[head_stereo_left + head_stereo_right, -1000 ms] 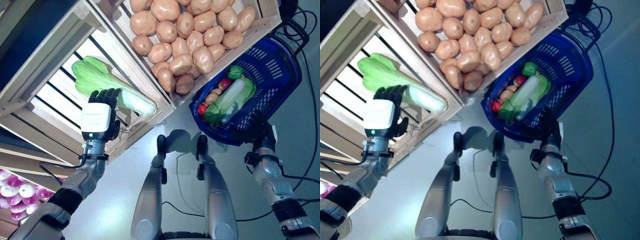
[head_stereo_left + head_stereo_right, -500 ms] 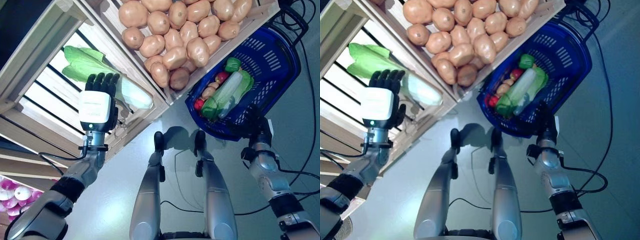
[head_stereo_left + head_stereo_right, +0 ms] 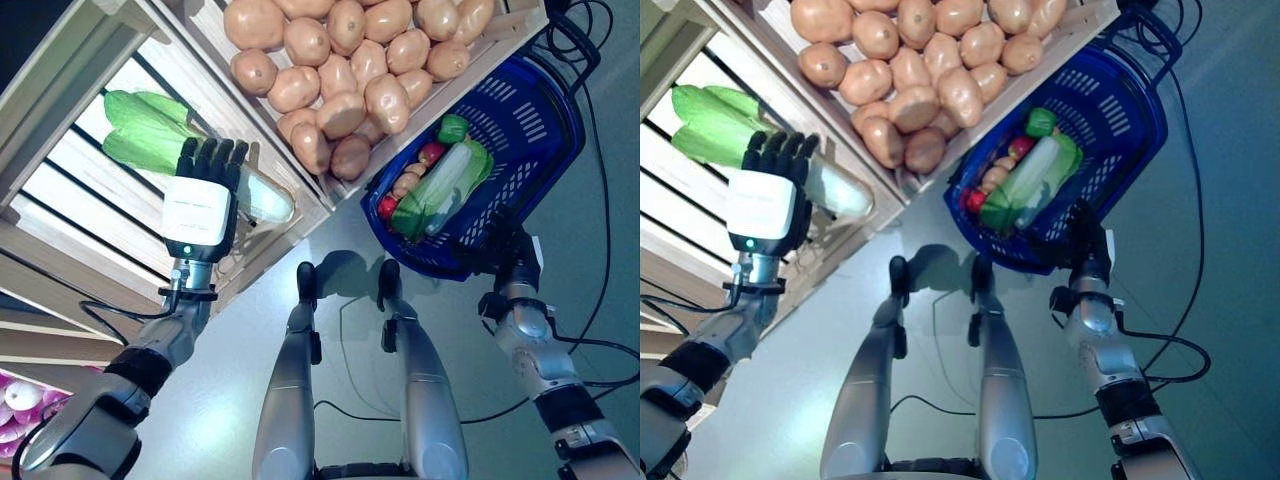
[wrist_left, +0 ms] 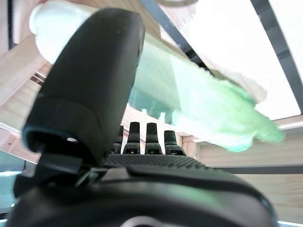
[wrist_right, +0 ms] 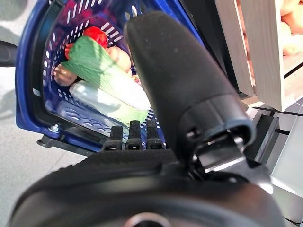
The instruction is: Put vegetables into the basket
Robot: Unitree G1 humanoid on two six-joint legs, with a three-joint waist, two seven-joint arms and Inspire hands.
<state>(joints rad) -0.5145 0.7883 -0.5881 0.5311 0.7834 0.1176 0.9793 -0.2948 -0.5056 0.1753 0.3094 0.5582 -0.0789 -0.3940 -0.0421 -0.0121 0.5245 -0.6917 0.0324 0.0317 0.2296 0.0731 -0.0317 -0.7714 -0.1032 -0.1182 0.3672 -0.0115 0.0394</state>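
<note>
A long cabbage with green leaves and a pale stalk [image 3: 140, 135] lies in a slatted wooden crate [image 3: 60, 200] of the stand. My left hand [image 3: 200, 205] is over its middle, fingers [image 3: 210, 155] laid across it. In the left wrist view the cabbage [image 4: 208, 104] runs between the raised thumb [image 4: 90, 85] and the straight fingers; the hand is open. The blue basket [image 3: 545, 110] stands on the floor and holds another long cabbage [image 3: 445, 190], a green pepper [image 3: 452, 127] and small red and tan vegetables. My right hand [image 3: 510, 250] is open beside the basket's near rim [image 5: 28, 90].
A wooden crate of potatoes [image 3: 340, 70] sits between the cabbage crate and the basket, its corner close to the basket's rim. The stand's lower shelves run along the left. Grey floor [image 3: 600, 260] lies to the right of the basket.
The camera has shifted, so the whole scene sits a little higher and further left. My left hand has reached further over the cabbage. The right hand has stayed by the basket.
</note>
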